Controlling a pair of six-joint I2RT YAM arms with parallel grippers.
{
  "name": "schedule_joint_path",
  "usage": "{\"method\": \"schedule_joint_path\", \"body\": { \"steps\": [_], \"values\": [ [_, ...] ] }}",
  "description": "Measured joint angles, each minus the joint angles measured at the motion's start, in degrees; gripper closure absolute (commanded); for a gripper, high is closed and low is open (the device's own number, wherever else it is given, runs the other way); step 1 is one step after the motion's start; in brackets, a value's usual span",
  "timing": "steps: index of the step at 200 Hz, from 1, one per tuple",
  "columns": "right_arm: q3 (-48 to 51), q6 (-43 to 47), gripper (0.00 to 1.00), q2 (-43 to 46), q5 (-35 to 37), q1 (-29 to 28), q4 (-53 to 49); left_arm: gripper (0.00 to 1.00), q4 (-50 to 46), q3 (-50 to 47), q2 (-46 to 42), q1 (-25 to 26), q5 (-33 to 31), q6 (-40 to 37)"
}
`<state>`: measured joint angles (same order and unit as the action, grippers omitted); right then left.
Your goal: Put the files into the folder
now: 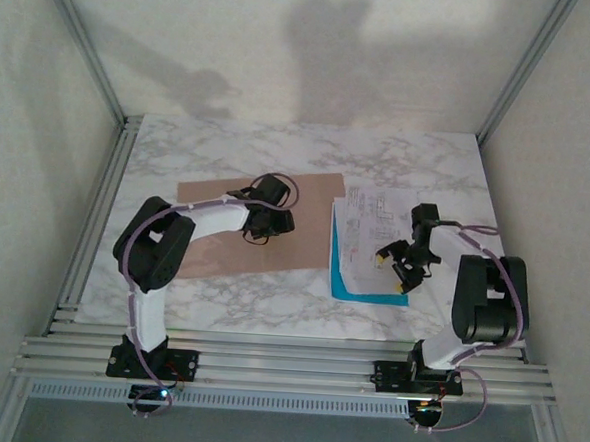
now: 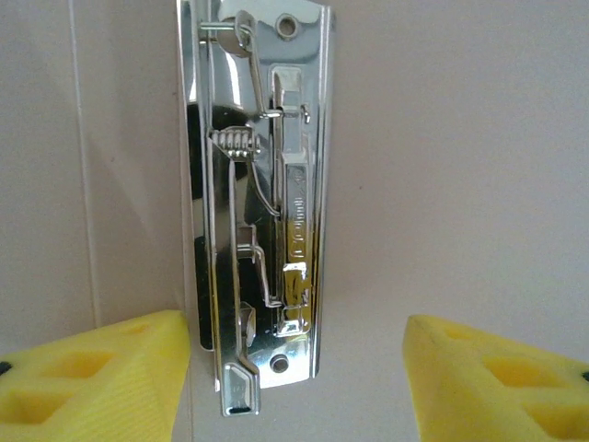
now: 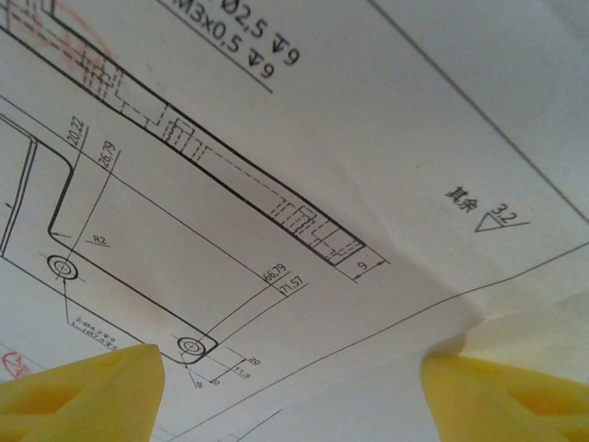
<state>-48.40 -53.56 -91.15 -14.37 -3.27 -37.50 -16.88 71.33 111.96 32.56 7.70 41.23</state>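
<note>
Top external: diagram-printed white files point(image 1: 370, 221) on blue sheet point(image 1: 371, 294), beside salmon folder point(image 1: 293, 251). Both gape empty: left end effector point(image 2: 294, 368), right end effector point(image 1: 392, 271).

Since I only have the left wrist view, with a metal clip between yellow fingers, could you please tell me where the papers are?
Observer: The papers lie on the table, just right of the folder, not inside it.
Operator: Thanks; is anything working on them?
Observer: The right pincer hangs open, low over their near right part.
Operator: Is anything beneath them?
Observer: A blue sheet shows under their near edge.
</note>
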Motion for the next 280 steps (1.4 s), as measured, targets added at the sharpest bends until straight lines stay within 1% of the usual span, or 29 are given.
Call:
{"method": "schedule_joint_path", "body": {
  "steps": [29,78,100,115,137,155,172,200,223,244,254,267,280],
  "values": [
    [-2.67,-0.09,0.24,-2.60,-1.14,-0.79,1.20,0.38,0.42,3.61,2.71,1.77,0.07,0.81],
    [-5.68,-0.87,0.24,-5.03,-1.99,-2.64,3.08,0.38,0.74,12.98,9.42,4.85,0.28,0.79],
    [-6.05,-0.79,0.20,-4.72,-1.70,-2.75,3.21,0.36,0.11,16.06,11.10,5.84,0.00,0.81],
    [-5.75,-0.50,0.17,-2.75,-0.22,-2.80,2.58,0.35,-1.27,16.74,11.10,6.05,-0.70,0.98],
    [-3.41,-0.79,0.16,4.37,1.29,-2.78,1.81,0.34,-3.54,17.22,10.82,5.79,-2.12,1.73],
    [-0.02,-1.49,0.16,9.49,1.29,-2.91,1.84,0.35,-5.22,17.22,9.94,4.66,-2.67,2.73],
    [4.02,-2.47,0.16,10.86,1.27,-2.99,2.12,0.37,-6.60,18.27,9.55,2.84,-2.60,3.34],
    [7.43,-3.26,0.16,8.83,1.27,-2.99,2.05,0.42,-8.57,22.91,10.82,0.31,-2.56,2.93],
    [6.45,-3.21,0.17,7.30,1.27,-2.99,1.70,0.55,-8.70,27.67,14.36,-0.02,-2.49,1.27],
    [4.13,-2.03,0.17,4.74,1.29,-2.99,0.31,0.64,-9.40,29.86,18.10,0.46,-2.27,-0.76],
    [2.38,-0.66,0.18,2.89,1.27,-2.99,-0.46,0.66,-10.01,29.94,19.58,0.79,-2.64,-2.23],
    [-0.39,1.66,0.18,0.09,1.25,-3.06,-1.42,0.70,-10.21,30.45,19.58,1.07,-2.95,-3.52],
    [-3.43,4.37,0.18,-2.67,1.18,-3.28,-2.03,0.72,-9.92,29.92,19.58,1.64,-3.15,-4.76]
  ]
}}
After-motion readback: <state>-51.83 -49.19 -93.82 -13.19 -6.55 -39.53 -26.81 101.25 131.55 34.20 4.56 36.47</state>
